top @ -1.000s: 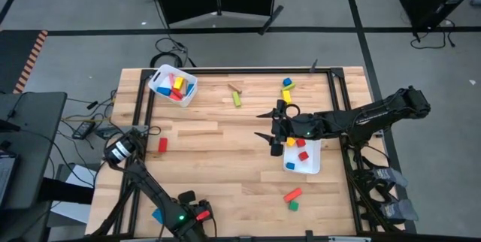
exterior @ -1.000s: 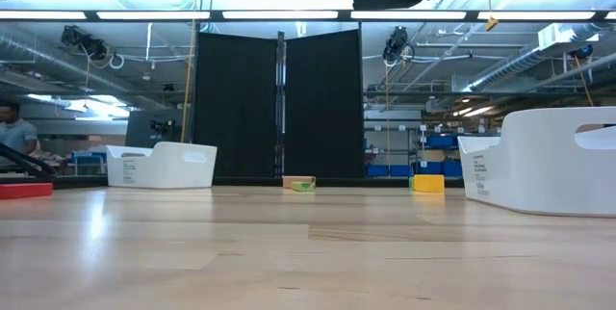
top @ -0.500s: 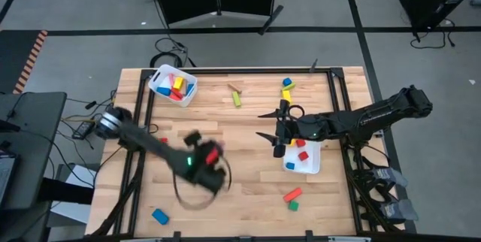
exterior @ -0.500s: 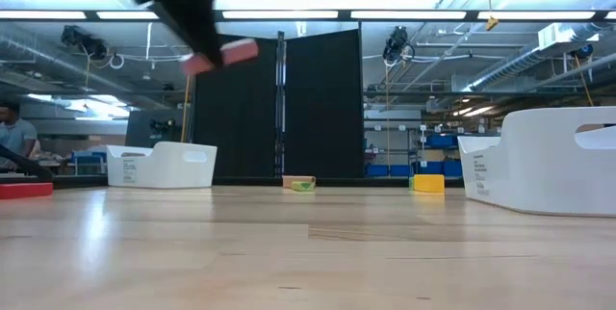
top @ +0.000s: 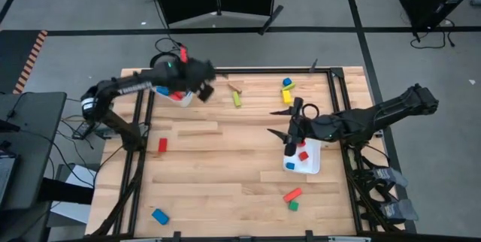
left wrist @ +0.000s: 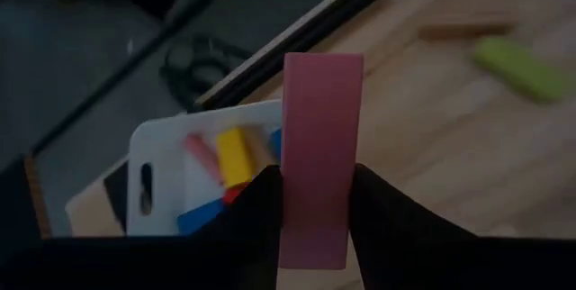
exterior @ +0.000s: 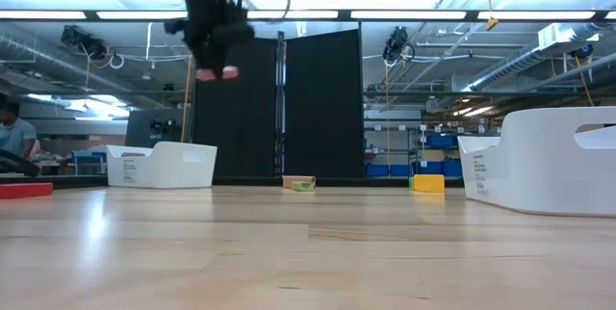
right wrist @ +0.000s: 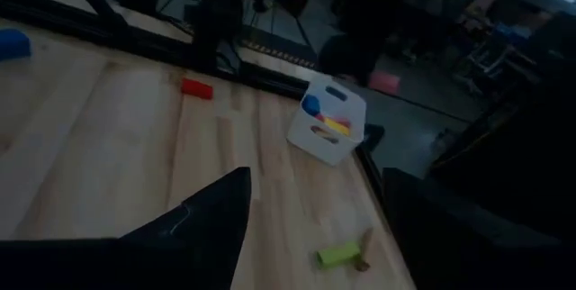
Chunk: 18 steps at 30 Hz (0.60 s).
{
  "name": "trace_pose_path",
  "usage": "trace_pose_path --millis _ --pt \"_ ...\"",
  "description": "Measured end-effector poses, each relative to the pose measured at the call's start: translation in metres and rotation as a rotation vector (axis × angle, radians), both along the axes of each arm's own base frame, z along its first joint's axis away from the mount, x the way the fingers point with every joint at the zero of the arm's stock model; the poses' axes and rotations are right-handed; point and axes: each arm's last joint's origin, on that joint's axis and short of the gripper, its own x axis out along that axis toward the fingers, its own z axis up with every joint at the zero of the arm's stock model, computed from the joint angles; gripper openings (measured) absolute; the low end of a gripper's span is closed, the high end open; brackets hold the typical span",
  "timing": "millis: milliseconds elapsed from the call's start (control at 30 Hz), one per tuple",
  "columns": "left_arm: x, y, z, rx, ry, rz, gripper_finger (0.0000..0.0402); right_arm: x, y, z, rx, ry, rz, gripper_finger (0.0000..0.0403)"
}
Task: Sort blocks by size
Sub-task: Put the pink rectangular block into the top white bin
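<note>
My left gripper (top: 198,74) is shut on a pink bar (left wrist: 321,137) high over the table's far left, beside the white bin (top: 173,86) that holds several coloured blocks. The bar also shows in the low view (exterior: 217,72), under the gripper. My right gripper (top: 273,122) is open and empty, over the table just left of a second white bin (top: 304,158) with red, blue and yellow blocks. Loose blocks lie flat on the table: a red one (top: 162,145), a blue one (top: 158,216), a green one (top: 237,99) and others. My left gripper pinches the pink bar between its two fingers (left wrist: 256,209), on the bar's two long sides near the middle. The fingers lie across the bar, and it sticks out on both sides of them. The bar is lifted clear, high above the table.
A plain wood block (top: 235,87) and blue and yellow blocks (top: 286,89) lie near the far edge. A red bar (top: 292,195) and a green cube (top: 293,206) lie near the front right. The table's middle is bare wood. A person shows far left in the low view (exterior: 12,132).
My left gripper has swung fast from the table's near edge, up and toward the far-left bin, carrying the pink bar clear of the table. My right gripper has shifted a little toward the table's right edge and stays open.
</note>
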Motion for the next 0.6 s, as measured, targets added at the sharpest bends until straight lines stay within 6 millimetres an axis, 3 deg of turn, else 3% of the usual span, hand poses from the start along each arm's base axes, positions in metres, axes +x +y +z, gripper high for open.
trace_pose_path --millis 167,300,433,600 --pt "-0.032 0.056 -0.020 -0.101 0.018 0.091 0.0103 -0.010 0.002 -0.003 0.033 0.061 0.002 0.0256" --pt "-0.055 0.084 -0.047 -0.166 0.008 0.136 0.0103 -0.017 0.006 -0.010 0.058 0.126 -0.002 0.0257" --pt "-0.071 0.097 -0.074 -0.176 0.011 0.178 0.0106 -0.022 0.010 -0.015 0.079 0.174 -0.002 0.0261" --pt "-0.083 0.103 -0.096 -0.169 0.013 0.223 0.0186 -0.025 0.013 -0.018 0.115 0.193 -0.007 0.0269"
